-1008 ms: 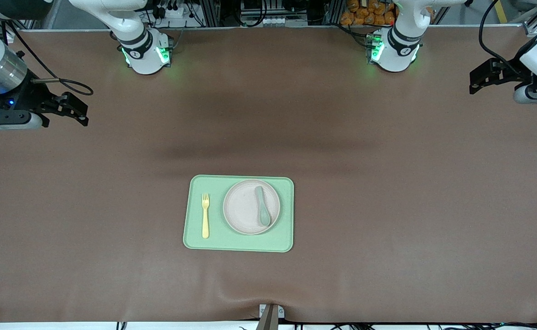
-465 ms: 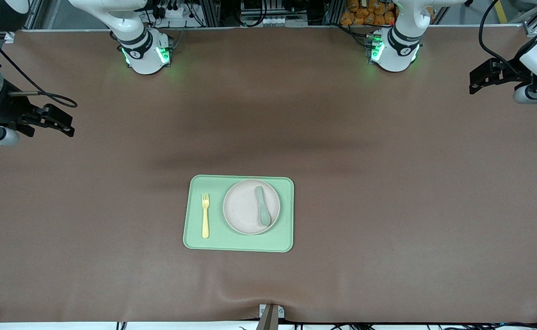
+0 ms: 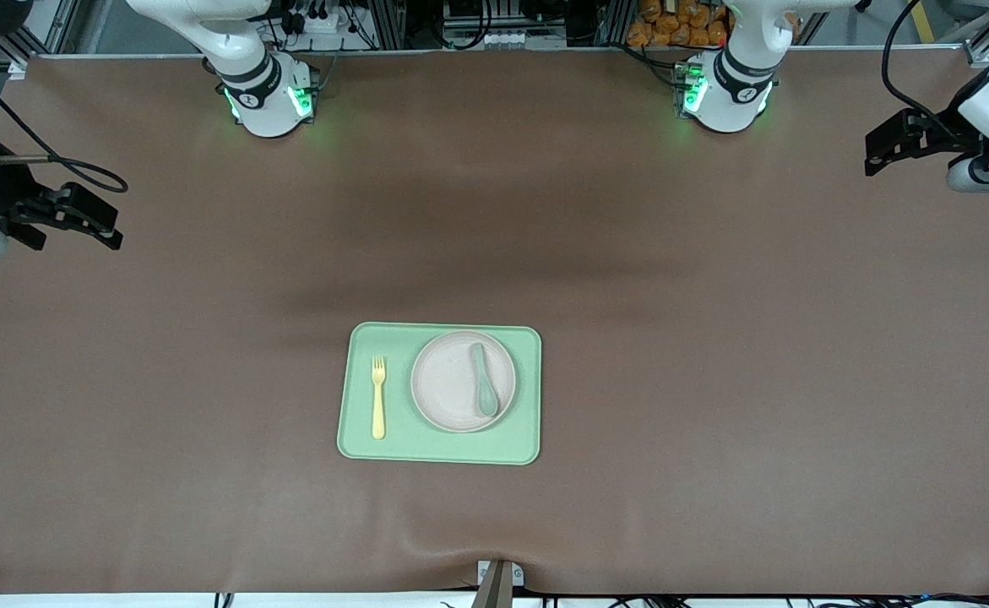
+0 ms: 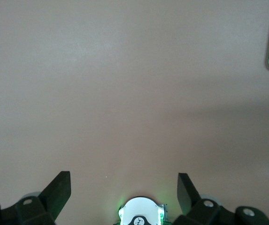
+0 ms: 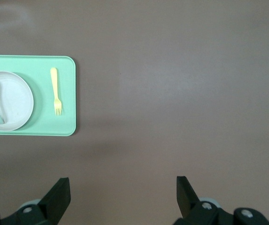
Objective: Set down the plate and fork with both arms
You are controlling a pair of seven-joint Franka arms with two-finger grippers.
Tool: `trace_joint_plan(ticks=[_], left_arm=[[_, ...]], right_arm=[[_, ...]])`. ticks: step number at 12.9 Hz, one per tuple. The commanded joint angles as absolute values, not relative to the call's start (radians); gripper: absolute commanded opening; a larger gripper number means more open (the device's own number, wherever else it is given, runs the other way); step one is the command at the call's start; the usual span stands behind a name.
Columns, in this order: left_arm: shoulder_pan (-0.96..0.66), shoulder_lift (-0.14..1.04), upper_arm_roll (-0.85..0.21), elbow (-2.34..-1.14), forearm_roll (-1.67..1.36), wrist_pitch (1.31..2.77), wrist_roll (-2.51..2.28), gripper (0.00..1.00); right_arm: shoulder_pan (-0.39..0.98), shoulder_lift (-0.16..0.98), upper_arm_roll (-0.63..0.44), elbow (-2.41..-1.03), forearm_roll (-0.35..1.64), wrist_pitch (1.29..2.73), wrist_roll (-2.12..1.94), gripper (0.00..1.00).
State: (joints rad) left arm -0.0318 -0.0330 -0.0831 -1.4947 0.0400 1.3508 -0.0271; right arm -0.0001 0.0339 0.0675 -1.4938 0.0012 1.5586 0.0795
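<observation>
Fork (image 3: 378,397) lies lengthwise on the tray (image 3: 439,452), on the right arm's side of the plate (image 3: 452,388); we see right gripper (image 3: 80,219) and left gripper (image 3: 899,143) open, empty, well apart from both.

Matt brown table cover (image 3: 714,355) — faintly rippled; smooth pale-green plastic-looking tray (image 3: 359,447), yellow plastic fork (image 3: 378,397) (slight sheen).

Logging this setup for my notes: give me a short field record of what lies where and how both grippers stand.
tray: rectangular light-green tray on the brown table mat
plate: round off-white plate on tray
fork: pale-yellow plastic fork on tray beside plate, toward right arm's end
spoon: grey-green spoon in plate
left gripper: open, empty, over its table end
right gripper: open, empty, over its table end
</observation>
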Motion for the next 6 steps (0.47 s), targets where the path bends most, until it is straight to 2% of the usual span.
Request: trace_joint_plan(ticks=[1, 3, 6], left_arm=[[-0.028, -0.029, -0.087, -1.488, 0.025, 1.364, -0.037, 1.00], [-0.026, -0.032, -0.084, -1.488, 0.025, 1.364, -0.038, 1.00], [-0.026, -0.038, -0.081, -1.483, 0.026, 1.364, -0.098, 1.00]], right_arm=[[0.017, 0.031, 0.057, -1.494, 0.008, 1.529, 0.084, 1.00], [0.006, -0.014, 0.055, -1.566, 0.008, 1.575, 0.083, 1.00], [0.006, -0.023, 0.057, -1.577, 0.006, 1.575, 0.083, 1.00]])
